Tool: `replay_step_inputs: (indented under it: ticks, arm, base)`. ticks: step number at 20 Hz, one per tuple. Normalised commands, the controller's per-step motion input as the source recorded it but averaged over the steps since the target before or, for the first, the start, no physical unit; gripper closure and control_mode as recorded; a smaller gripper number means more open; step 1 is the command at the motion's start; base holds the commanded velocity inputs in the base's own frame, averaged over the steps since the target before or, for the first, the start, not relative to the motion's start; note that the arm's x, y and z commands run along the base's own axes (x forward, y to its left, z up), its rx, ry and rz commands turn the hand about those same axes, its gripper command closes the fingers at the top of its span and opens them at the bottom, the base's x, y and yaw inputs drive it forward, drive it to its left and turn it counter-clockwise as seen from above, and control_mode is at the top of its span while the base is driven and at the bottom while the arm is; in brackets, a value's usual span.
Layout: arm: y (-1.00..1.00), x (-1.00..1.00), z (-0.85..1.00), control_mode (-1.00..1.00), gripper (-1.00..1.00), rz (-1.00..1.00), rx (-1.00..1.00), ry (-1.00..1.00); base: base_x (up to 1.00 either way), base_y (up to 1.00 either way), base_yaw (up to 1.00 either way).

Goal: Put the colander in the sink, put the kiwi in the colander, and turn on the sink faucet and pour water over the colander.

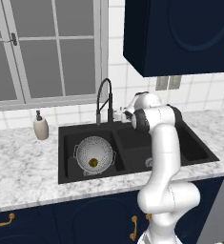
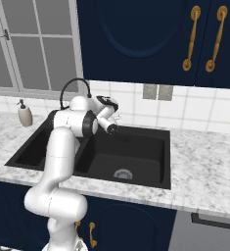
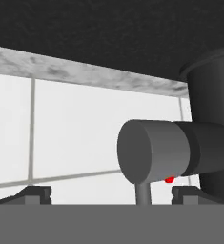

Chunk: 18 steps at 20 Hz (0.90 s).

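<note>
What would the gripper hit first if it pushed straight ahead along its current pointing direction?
Most likely the sink faucet's grey cylindrical handle, which sits dead ahead, just above and between the open gripper's fingertips in the hand view. Behind it are the white wall tiles. Depth to the handle is hard to judge.

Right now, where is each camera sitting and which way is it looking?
Left base view: behind-left, facing the black double-basin sink; white arm at lower right.
Right base view: behind-right, same sink; arm at lower left.
Hand view: on the hand, facing the faucet's dark grey round handle.
Both base views share the black gooseneck faucet.
</note>
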Motion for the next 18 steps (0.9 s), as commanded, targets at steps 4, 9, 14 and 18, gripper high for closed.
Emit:
replay_step_inputs:
  ticks: [4,9,14,18]
  arm:
    - [0.0,0.33,-0.17,-1.0,-1.0,-0.05,0.0,0.0]
    - [-0.01,0.34,-0.26,-1.0,-1.0,-0.06,0.0,0.0]
    - [-0.14,0.32,-0.37,-1.0,-1.0,-0.07,0.0,0.0]
    - [-0.28,0.3,-0.44,-1.0,-1.0,-0.08,0.0,0.0]
  base:
    - [0.0,0.0,0.0]
    - [0.0,0.0,0.0]
    - [0.0,0.0,0.0]
    - [0.0,0.0,0.0]
